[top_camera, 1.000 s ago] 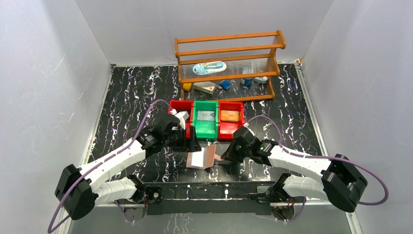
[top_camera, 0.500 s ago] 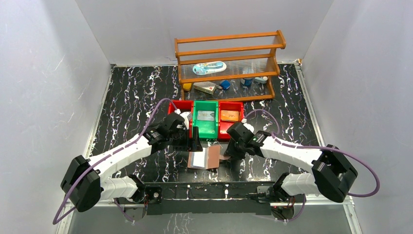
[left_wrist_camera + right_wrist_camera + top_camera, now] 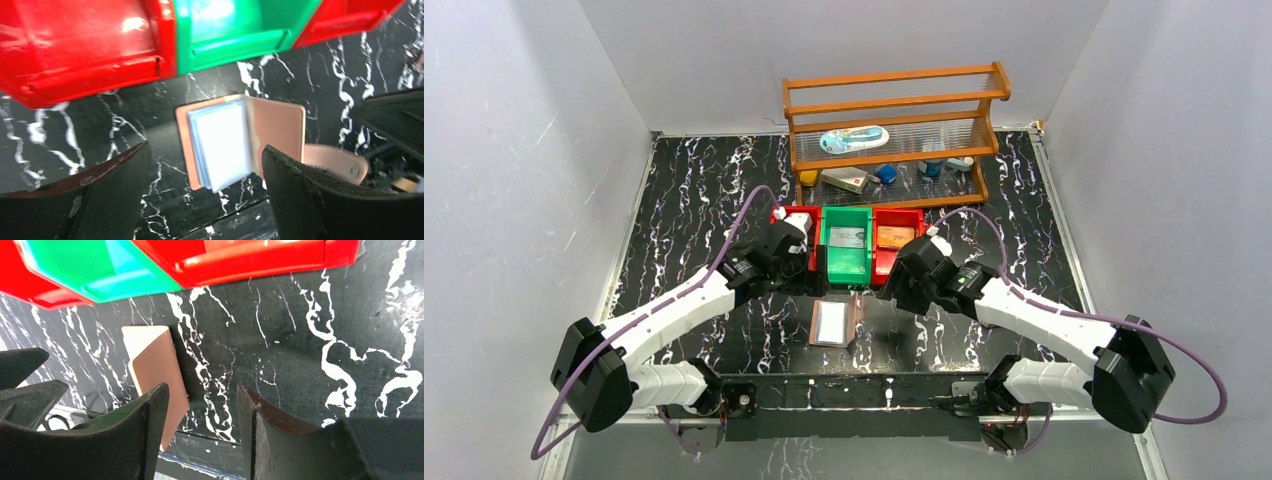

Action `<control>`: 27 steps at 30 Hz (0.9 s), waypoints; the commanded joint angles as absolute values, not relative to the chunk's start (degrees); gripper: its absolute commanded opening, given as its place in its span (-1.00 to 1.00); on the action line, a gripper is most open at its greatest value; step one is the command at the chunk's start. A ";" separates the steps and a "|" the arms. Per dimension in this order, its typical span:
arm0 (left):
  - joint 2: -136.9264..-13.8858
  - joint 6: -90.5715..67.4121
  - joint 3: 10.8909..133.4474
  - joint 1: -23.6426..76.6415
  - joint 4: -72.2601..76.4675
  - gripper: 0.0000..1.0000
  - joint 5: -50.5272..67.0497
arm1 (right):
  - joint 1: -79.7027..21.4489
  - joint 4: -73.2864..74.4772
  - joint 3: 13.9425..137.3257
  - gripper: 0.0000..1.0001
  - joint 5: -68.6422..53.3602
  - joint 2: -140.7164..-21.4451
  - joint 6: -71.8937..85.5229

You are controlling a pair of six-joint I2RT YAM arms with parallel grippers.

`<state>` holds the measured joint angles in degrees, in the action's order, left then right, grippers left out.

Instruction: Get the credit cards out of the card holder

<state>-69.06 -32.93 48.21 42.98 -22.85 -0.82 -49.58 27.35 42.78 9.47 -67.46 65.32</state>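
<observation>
Two hits while checking containers: seeing a grey card in the green bin, an orange card in the red bin right of it. Spotting the card holder lying open just in front of the green bin, under the left gripper, beside the right gripper, both gaping, gripping nothing.

Black marbled table bears rack, three bins, open card holder.

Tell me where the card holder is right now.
In the top view the card holder lies open on the table, near its front middle, just in front of the green bin.
</observation>
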 commanded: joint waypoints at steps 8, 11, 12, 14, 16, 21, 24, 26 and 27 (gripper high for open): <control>-70.16 -27.81 52.06 25.28 -25.96 0.68 -6.86 | -40.79 28.34 45.43 0.26 10.61 -69.75 60.58; -71.64 -26.63 51.86 21.65 -24.40 0.70 -3.65 | -38.71 26.60 45.84 0.27 8.86 -73.15 58.49; -72.45 -26.37 52.26 20.94 -24.31 0.71 -2.68 | -38.23 26.19 46.06 0.27 8.76 -74.33 57.88; -73.64 -25.90 52.55 20.34 -23.37 0.72 -1.05 | -37.16 25.78 47.03 0.28 8.66 -76.47 56.61; -74.75 -25.40 52.31 20.10 -22.01 0.73 0.76 | -36.38 24.83 47.61 0.29 9.02 -78.38 55.38; -77.62 -24.60 51.91 19.82 -20.44 0.73 5.81 | -34.64 23.07 49.25 0.29 8.87 -82.09 52.86; -78.13 -24.12 51.40 19.82 -18.59 0.72 8.39 | -33.75 22.38 49.75 0.29 8.32 -83.72 51.98; -80.08 -24.08 51.31 19.82 -17.59 0.72 9.72 | -33.45 22.26 50.13 0.29 8.52 -84.51 51.63; -80.64 -24.04 51.41 19.81 -17.19 0.71 10.36 | -33.18 22.20 50.29 0.29 8.52 -84.79 51.41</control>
<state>-79.33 -25.12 51.62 20.23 -19.73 5.37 -34.17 24.53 47.79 7.84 -83.50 53.52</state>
